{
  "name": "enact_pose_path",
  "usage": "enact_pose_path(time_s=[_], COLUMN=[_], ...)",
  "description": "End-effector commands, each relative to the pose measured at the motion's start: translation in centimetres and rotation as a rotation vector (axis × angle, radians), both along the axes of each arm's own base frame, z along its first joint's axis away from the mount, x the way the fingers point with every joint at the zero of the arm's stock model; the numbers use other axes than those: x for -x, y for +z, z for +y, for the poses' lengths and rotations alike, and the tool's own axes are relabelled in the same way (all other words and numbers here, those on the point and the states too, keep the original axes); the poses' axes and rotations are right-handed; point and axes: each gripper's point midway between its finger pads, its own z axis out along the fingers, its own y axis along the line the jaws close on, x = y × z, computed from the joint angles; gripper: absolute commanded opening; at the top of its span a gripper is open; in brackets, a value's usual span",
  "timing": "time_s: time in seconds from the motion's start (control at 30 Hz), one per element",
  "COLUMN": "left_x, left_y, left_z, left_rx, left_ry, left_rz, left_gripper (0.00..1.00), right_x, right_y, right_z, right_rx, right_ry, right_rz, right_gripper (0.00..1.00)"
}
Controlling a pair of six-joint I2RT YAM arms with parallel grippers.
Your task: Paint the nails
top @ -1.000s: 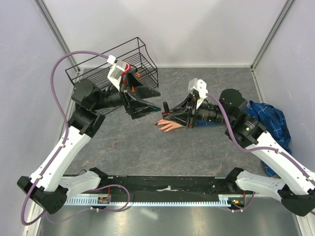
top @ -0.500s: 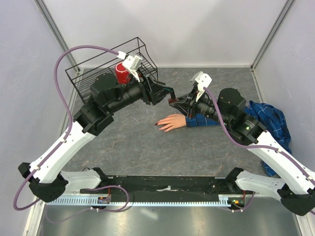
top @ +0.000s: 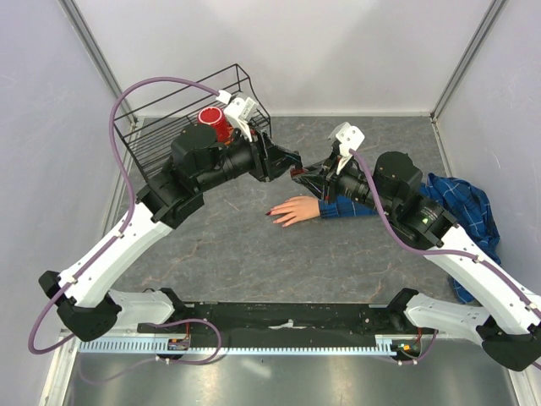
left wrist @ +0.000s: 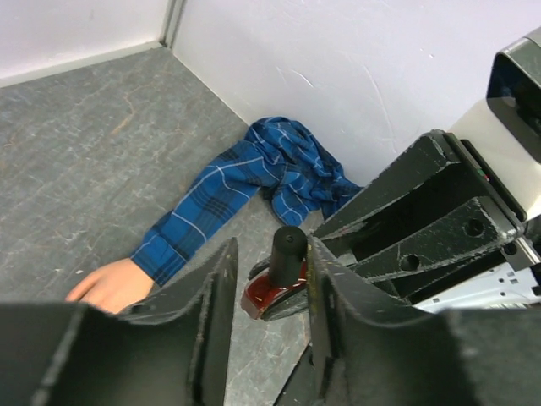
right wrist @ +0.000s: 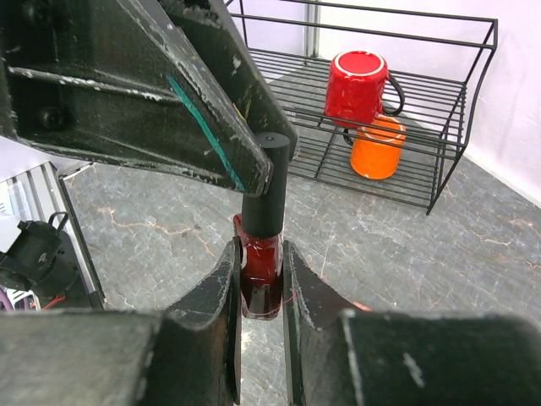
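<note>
The peach fake hand [top: 297,209] lies palm down mid-table, its blue plaid cuff [top: 342,207] toward the right arm. Its nails [top: 272,211] show as tiny dark tips in the top view. My right gripper [right wrist: 259,249] is shut on a dark red polish bottle [right wrist: 260,266], held above the table just behind the hand. The bottle's black cap [left wrist: 287,248] stands between the fingers of my left gripper [left wrist: 270,251]. One finger [left wrist: 325,279] touches the cap and the other stands apart from it, so that gripper is open.
A black wire basket [top: 156,135] at the back left holds a red mug [right wrist: 359,85] and an orange mug [right wrist: 378,148]. A bunched blue plaid cloth [top: 463,207] lies along the right wall. Both arms meet over the middle of the grey table [top: 237,245].
My left arm swung right from beside the basket to the bottle, and its jaws narrowed around the cap. My right gripper moved back off the hand with the bottle, then held still.
</note>
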Motion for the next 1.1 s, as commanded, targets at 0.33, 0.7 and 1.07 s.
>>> enact_pose_path(time_s=[0.33, 0.7, 1.07], left_x=[3.6, 13.5, 11.9], left_y=[0.9, -2.5, -2.1], left_z=[-2.3, -0.1, 1.3], left_rx=[0.058, 0.189, 0.170], left_ry=[-0.244, -0.984, -1.009], left_rz=[-0.014, -0.208, -0.241], left_gripper=[0.03, 0.02, 0.17], right_x=[0.9, 11.6, 12.6], right_y=[4.2, 9.6, 8.8], right_z=[-0.6, 0.9, 2.5], right_rx=[-0.092, -0.324, -0.319], right_ry=[0.004, 0.544, 0.690], right_rz=[-0.078, -0.205, -0.120], right_gripper=[0.00, 0.00, 0.00])
